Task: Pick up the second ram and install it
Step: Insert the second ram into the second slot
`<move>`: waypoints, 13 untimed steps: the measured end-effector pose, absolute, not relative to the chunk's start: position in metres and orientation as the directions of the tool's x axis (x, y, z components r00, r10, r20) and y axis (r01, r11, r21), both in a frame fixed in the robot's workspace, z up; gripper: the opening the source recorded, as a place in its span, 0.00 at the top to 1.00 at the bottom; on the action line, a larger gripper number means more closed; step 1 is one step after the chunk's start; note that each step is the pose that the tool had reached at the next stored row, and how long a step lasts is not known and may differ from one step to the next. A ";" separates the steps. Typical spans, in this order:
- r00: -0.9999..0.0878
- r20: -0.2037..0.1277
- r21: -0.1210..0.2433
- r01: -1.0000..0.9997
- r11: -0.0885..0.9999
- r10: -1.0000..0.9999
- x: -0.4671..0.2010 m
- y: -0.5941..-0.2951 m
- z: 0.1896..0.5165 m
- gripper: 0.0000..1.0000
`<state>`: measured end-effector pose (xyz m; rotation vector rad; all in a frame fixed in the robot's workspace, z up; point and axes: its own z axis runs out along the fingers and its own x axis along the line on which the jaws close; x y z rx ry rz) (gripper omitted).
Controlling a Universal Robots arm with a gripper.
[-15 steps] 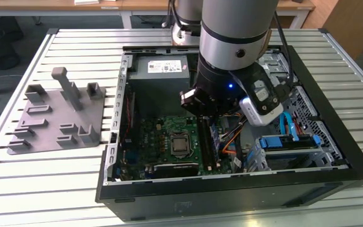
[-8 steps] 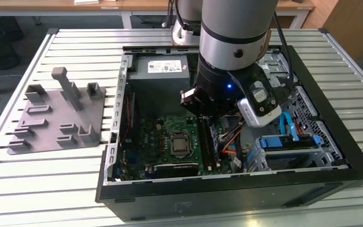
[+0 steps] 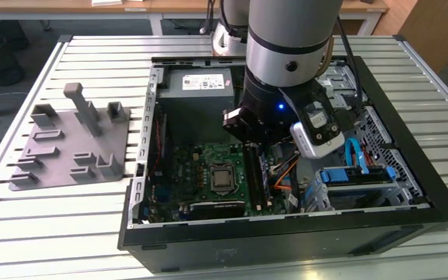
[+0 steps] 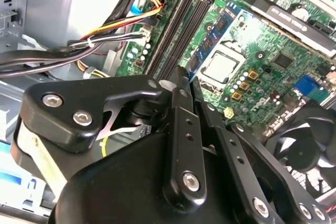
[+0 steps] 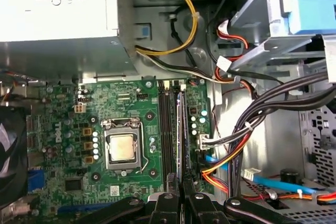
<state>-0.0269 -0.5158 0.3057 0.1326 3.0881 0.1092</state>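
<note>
The motherboard [image 5: 58, 129] is green, the second ram [image 4: 214, 38] dark blue (with black chips), the tray [image 3: 60, 140] grey, the tabletop [image 3: 53, 233] white and ribbed.

Arm [image 3: 286, 35], upper centre of exterior view: fat silver-grey cylinder w/ black ring band and one dark round cap on its side. Below it is a black wrist block [image 3: 259, 119] w/ a small blue LED [image 3: 281, 107] lit. A white-grey rounded pod [image 3: 317, 131] w/ black face sits toward the exterior view's right. A thin black cable [image 3: 350, 58] runs alongside the arm. Gripper [image 4: 180, 77] [image 5: 181, 190] in both wrist views: matte black, rounded plates & straight link bars. Silver hex-socket screws [image 4: 190, 181] sit at the pivots, w/ small holes along the bars. Pale yellowish strip [image 4: 34, 150] at edge of housing.
</note>
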 end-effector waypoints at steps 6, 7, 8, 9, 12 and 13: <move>-0.990 -0.046 0.073 0.129 0.989 0.132 -0.027 -0.516 0.305 0.86; -0.989 -0.046 0.073 0.136 0.988 0.139 -0.027 -0.516 0.305 0.86; -0.988 -0.046 0.073 0.142 0.987 0.146 -0.027 -0.516 0.305 0.86; -0.987 -0.046 0.073 0.148 0.986 0.152 -0.027 -0.516 0.305 0.86; -0.985 -0.046 0.073 0.165 0.984 0.169 -0.027 -0.516 0.305 0.86; -0.984 -0.046 0.073 0.171 0.983 0.174 -0.027 -0.516 0.305 0.86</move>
